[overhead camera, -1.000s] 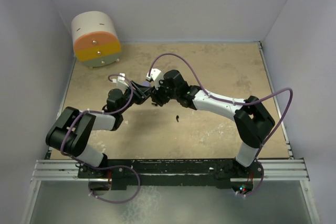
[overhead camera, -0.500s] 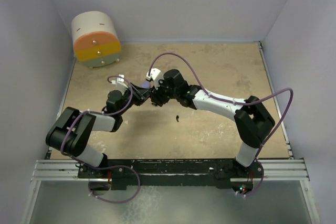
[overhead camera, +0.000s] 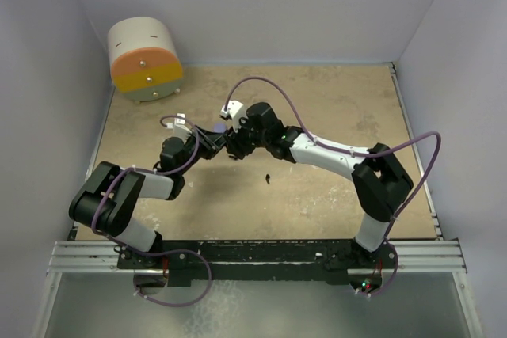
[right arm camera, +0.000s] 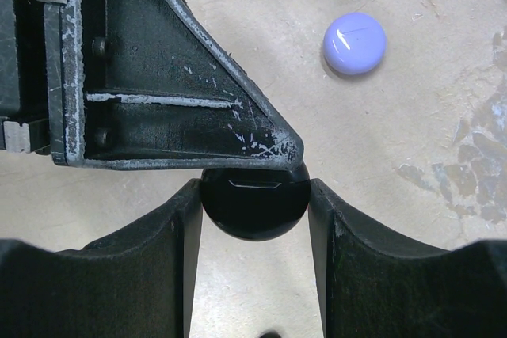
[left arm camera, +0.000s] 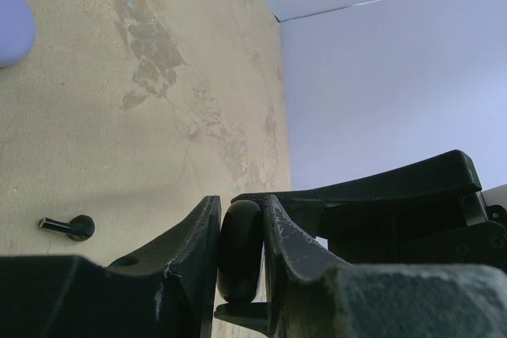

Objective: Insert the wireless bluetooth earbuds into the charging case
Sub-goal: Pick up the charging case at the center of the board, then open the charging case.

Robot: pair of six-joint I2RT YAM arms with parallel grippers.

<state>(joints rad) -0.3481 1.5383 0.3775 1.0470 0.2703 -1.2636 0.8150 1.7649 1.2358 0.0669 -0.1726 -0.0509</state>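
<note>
Change: the joined arms have drifted slightly to the left, uncovering a lavender round plastic case point(right arm camera: 354, 43), apparently closed, contents unseen. Black round plastic charging case point(right arm camera: 253, 215): pinched by left gripper point(left arm camera: 242, 223), right gripper point(right arm camera: 253, 195) closed on its sides, interior hidden. Black stemmed earbud point(left arm camera: 70, 227): loose on the beige table point(overhead camera: 333, 108), not yet inserted

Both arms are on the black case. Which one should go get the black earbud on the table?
Right, probably. The black earbud lies on the right gripper's side in the top view, and the left gripper clamps the black case across its flat faces, so it could hold alone.
</note>
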